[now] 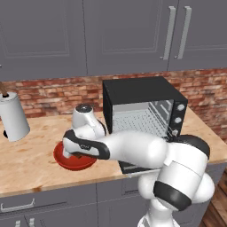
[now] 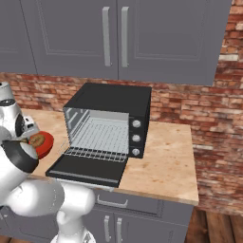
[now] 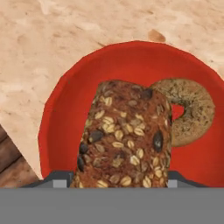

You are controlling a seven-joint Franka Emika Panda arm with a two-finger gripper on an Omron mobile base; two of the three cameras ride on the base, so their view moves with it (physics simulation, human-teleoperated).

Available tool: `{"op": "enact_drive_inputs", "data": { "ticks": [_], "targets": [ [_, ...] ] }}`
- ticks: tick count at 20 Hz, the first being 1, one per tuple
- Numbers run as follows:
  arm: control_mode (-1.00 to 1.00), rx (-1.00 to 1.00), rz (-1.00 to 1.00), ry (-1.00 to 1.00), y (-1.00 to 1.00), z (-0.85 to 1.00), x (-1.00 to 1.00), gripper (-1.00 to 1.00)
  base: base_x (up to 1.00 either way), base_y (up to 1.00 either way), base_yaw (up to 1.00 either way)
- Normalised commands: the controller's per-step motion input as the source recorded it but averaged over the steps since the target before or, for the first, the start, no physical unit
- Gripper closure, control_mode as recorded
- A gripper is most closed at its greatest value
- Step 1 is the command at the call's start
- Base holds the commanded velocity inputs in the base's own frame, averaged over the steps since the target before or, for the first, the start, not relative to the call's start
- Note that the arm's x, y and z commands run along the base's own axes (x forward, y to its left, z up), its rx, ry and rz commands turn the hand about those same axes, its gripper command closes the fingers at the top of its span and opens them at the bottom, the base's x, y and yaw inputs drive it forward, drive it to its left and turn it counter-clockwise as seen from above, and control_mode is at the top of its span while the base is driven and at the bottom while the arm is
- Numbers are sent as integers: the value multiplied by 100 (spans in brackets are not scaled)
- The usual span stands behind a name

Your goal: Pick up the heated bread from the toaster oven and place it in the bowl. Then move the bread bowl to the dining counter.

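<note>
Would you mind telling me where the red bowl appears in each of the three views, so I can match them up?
Left base view: the red bowl sits lower left on the counter, partly behind the arm.
Right base view: a sliver of it shows at the left edge, left of the toaster oven.
Hand view: its rim rings the centre, around the bread.
Shared landmark in the two base views: the toaster oven.

Even bright rendered light, soft shadows, slight pixel blur, no glare.
</note>
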Motion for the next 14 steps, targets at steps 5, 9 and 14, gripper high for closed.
{"op": "enact_drive_inputs", "data": {
  "ticks": [5, 9, 14],
  "targets": [
    [-100, -4, 0, 0, -5, -6, 48, -100, 0, 0, 0],
    [-100, 0, -7, 0, 17, 0, 41, -100, 0, 0, 0],
    [-100, 6, -16, 4, -7, 1, -37, -100, 0, 0, 0]
  ]
}}
